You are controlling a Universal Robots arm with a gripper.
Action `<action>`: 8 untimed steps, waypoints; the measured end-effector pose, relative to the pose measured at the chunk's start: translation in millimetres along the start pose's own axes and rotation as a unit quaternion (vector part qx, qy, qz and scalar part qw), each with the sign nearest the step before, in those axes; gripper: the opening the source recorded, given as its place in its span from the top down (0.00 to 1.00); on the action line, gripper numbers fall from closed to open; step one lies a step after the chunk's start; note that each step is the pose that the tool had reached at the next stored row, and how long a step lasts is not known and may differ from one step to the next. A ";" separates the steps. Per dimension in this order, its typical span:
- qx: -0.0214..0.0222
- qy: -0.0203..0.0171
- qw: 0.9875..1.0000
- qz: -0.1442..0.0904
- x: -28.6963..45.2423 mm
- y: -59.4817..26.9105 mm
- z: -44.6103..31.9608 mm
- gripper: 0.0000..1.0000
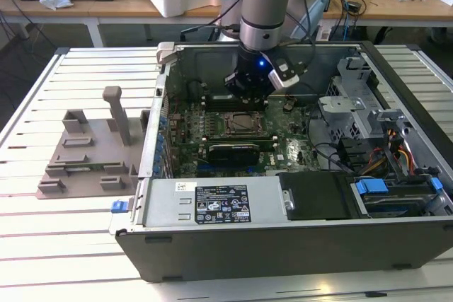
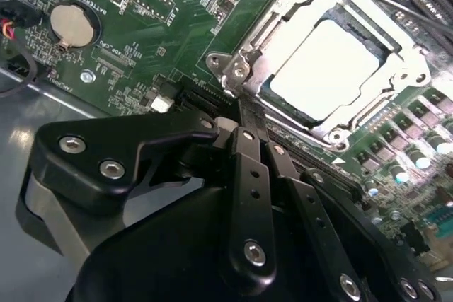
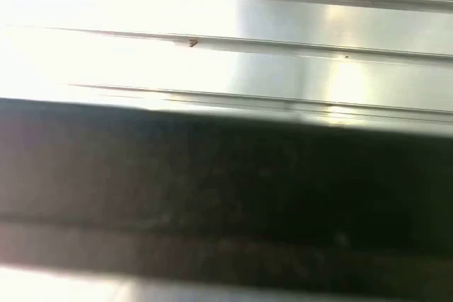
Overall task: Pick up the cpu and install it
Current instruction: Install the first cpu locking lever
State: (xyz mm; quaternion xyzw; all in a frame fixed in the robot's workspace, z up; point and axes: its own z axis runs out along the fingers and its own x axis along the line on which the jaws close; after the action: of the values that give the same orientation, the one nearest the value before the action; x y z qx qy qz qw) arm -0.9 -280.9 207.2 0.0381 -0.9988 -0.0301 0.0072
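Nearest the lens in the second wrist view, the black claw [image 2: 244, 129] fills the lower half of the frame, its linkage bars drawn together to a narrow tip with nothing gripped between them. Just beyond that tip, toward the upper right of the frame, the cpu [image 2: 325, 68] lies flat inside the open metal socket frame [image 2: 237, 68] on the green motherboard [image 2: 177, 12], its pale silver top bare. A coin battery [image 2: 71, 25] sits at upper left. In the exterior view, the arm [image 1: 265, 5] reaches down into the open computer case [image 1: 283, 231] at centre frame; a grey holder tray [image 1: 88, 153] rests on the counter [image 1: 71, 245] at left. By the look of it, the chip is already seated, and what remains is a matter of securing it in the socket.
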 end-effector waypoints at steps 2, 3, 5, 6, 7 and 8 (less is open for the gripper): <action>0.001 0.000 1.000 0.000 0.2 0.2 -3.9 0.89; 0.009 0.000 1.000 0.000 0.3 0.3 -6.7 0.89; 0.027 0.001 1.000 0.000 0.7 -1.0 -7.5 0.89; 0.037 0.002 0.999 0.001 0.9 -2.0 -7.6 0.89; 0.043 0.002 0.999 0.001 1.0 -3.3 -7.7 0.89; 0.047 0.003 0.999 0.001 1.3 -5.3 -7.9 0.89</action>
State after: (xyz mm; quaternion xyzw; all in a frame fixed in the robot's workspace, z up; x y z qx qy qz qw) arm -1.7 -286.8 214.9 0.0379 -0.9991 0.0165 0.0082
